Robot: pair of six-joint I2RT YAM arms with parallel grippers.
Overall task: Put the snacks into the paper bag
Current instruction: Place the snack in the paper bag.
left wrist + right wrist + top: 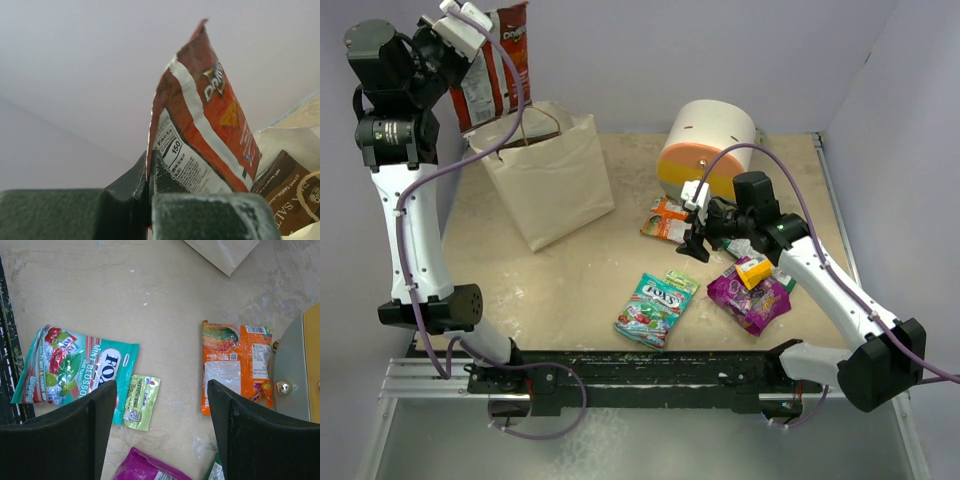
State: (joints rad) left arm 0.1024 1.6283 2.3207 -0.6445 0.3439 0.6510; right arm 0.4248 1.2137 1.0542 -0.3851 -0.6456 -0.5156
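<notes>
My left gripper (480, 42) is raised at the far left, shut on a red-white packet (498, 65) that hangs above the open mouth of the cream paper bag (555, 180). In the left wrist view the jaws (150, 162) pinch the packet's (205, 125) edge, and a brown chip bag (285, 195) sits inside the bag (280, 137). My right gripper (698, 238) is open and empty, hovering over the table between the teal candy packet (75, 365) and the orange packet (235, 365). The purple packet (750, 298) and the yellow-orange box (754, 271) lie below the right arm. A green-white packet (215, 472) peeks in at the bottom edge.
The round white-orange drawer unit (705, 150) stands at the back right, close to the orange packet (668, 220). A small light-green sachet (141, 401) lies beside the teal packet (657, 308). The black rail (640, 365) runs along the near edge.
</notes>
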